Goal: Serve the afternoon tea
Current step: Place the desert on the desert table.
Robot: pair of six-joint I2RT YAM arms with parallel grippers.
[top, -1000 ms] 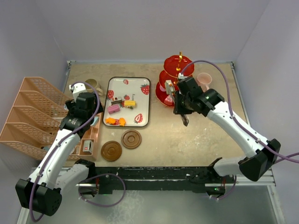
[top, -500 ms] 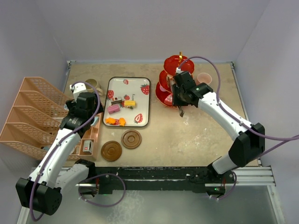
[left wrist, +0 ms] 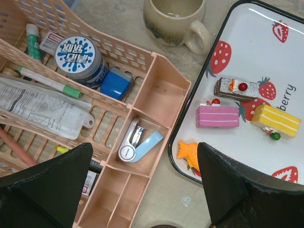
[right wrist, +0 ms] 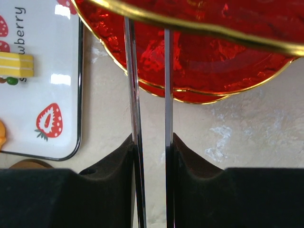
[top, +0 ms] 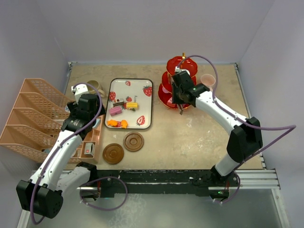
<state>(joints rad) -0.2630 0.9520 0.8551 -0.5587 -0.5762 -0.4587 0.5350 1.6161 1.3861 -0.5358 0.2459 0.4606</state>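
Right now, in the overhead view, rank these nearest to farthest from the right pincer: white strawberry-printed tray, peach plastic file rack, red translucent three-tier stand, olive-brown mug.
1. Red translucent three-tier stand, beside the right pincer, back right.
2. White strawberry-printed tray, left of it.
3. Olive-brown mug, past the tray's far-left corner.
4. Peach plastic file rack, far left.

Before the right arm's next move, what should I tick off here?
1. The right gripper shut on tweezers: ok.
2. Anything between the tweezer tips: cannot tell, the stand rim hides them.
3. The left gripper open, holding nothing: ok.
4. All sweets off the tray: not ok, several lie there.
5. The olive-brown mug and pink mug on coasters: not ok, both coasters bare.
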